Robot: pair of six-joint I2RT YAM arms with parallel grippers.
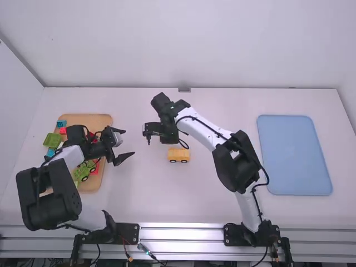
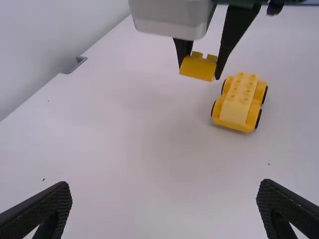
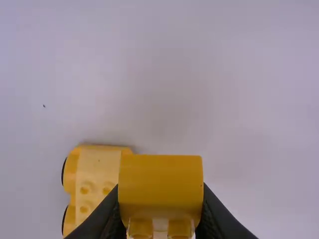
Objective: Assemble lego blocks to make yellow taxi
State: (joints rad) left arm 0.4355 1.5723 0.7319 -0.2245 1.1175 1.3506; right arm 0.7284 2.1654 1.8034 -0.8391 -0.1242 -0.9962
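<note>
Well left of the yellow lego car base (image 1: 179, 157), you have a wooden tray (image 1: 103, 119) carrying a green block vehicle (image 1: 82, 172) and other coloured blocks. Your left end effector (image 1: 129, 143) sits between tray and car base, its fingers spread wide and empty. Just beyond the car base, your right end effector (image 1: 169, 139) grips a yellow brick (image 2: 198, 68) above the table (image 1: 222, 209). Well right of the car base lies your blue tray (image 1: 295, 156).

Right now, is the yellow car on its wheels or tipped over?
The yellow car is upright: its studs face up, and black wheels show at its sides.
</note>
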